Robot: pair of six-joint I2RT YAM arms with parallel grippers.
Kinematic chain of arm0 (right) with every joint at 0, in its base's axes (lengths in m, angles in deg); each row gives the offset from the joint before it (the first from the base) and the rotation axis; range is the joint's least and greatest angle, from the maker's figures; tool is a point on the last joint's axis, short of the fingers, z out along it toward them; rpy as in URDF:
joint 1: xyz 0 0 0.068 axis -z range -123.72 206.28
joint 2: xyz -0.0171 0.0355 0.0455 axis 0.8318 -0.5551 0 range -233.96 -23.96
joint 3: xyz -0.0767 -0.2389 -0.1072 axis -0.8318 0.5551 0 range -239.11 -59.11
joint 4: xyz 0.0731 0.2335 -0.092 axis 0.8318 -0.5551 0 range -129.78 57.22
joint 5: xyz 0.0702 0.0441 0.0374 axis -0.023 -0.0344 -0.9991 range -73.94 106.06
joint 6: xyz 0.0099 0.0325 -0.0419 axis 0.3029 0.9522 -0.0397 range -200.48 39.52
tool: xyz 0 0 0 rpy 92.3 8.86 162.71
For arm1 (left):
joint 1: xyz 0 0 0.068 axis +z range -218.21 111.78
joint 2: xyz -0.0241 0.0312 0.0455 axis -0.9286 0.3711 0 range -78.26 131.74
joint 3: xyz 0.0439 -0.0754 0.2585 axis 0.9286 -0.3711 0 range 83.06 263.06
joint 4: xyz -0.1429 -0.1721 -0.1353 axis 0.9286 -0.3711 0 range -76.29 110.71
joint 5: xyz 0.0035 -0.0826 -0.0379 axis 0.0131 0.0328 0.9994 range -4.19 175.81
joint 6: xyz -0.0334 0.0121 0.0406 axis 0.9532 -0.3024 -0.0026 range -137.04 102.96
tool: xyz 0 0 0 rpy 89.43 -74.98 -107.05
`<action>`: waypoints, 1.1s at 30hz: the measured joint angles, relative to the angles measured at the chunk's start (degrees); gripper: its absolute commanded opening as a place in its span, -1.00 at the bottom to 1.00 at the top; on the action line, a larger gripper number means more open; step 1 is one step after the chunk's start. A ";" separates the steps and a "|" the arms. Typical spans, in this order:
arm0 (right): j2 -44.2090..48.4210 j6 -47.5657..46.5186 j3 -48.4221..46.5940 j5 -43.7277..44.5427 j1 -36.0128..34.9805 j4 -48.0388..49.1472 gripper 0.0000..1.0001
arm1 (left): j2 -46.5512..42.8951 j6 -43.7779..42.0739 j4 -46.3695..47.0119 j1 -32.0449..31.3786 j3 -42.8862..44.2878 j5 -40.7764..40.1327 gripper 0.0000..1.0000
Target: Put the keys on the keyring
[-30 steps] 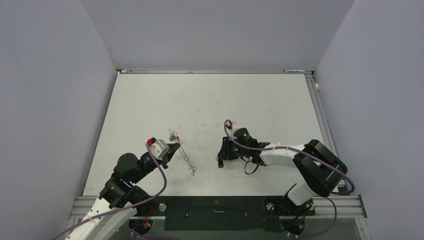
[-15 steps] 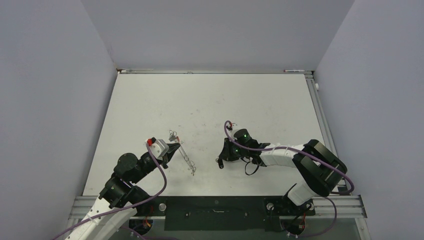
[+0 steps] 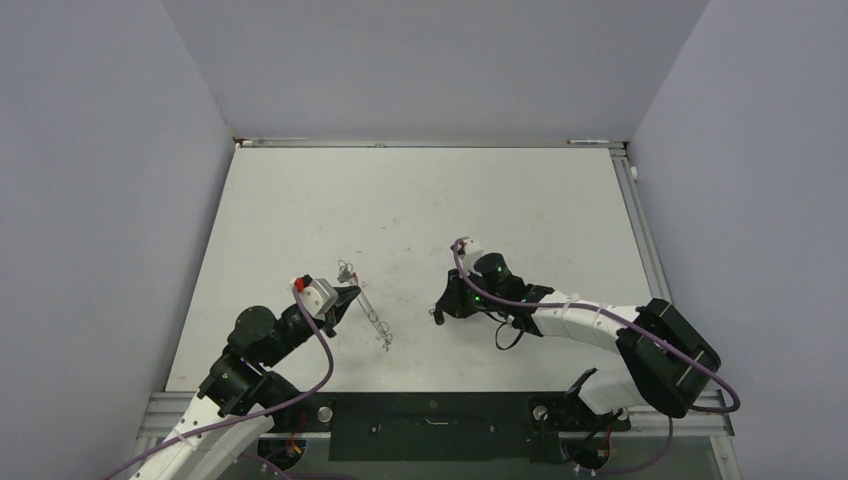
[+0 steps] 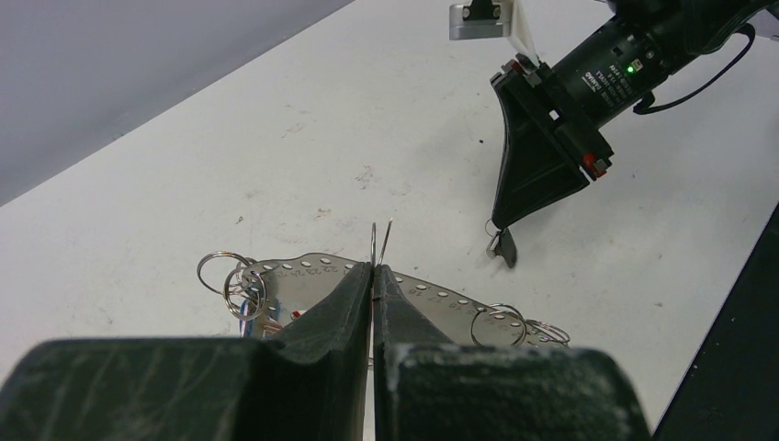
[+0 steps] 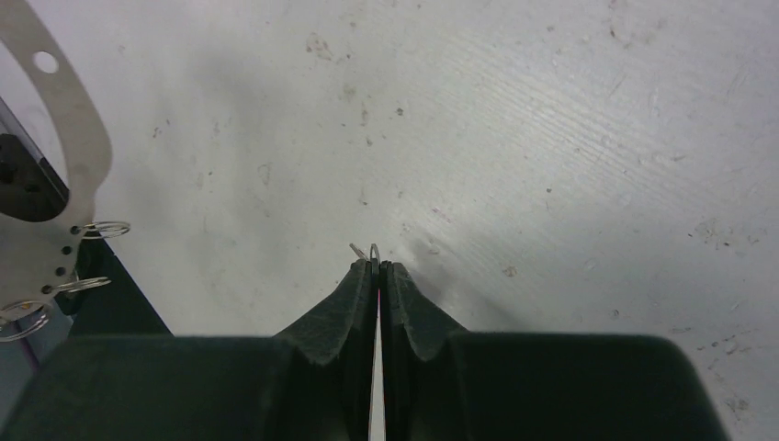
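Note:
My left gripper (image 4: 372, 268) is shut on the keyring (image 4: 380, 241), whose two thin wire ends stick up between the fingertips. A flat silver plate (image 4: 441, 296) with numbered holes and small split rings hangs on it, with bits of blue (image 4: 244, 310) and red (image 4: 295, 314) showing behind. In the top view the keyring (image 3: 373, 320) slants from the left gripper (image 3: 350, 295) toward the near edge. My right gripper (image 3: 438, 312) is shut on a black key (image 4: 506, 250), which hangs just above the table. Its small ring (image 5: 372, 251) pokes out past the fingertips.
The white table (image 3: 420, 200) is marked with small scuffs. In the right wrist view the holed plate (image 5: 64, 138) with its small rings stands at the far left. The black front rail (image 3: 430, 415) runs along the near edge.
My right gripper has shut on the black key and risen slightly. The left arm and keyring have not moved.

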 measured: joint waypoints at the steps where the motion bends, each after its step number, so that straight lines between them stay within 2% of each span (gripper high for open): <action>1: 1.05 -0.52 -0.26 -0.09 0.00 -0.52 -0.90 | 0.00 0.00 0.00 0.00 0.00 0.00 -1.00; 12: 10.25 -6.51 -5.49 -0.33 -0.61 -5.73 -0.90 | -0.02 0.00 0.00 0.00 0.00 0.07 -1.00; 21: 12.02 -11.54 -12.87 -2.14 -2.67 -8.76 -0.89 | -1.01 0.02 0.02 0.00 0.00 0.94 -1.00; 33: 10.49 -15.34 -20.65 -15.78 -5.03 -9.22 -0.89 | -2.23 0.04 0.26 0.00 -0.02 4.28 -1.00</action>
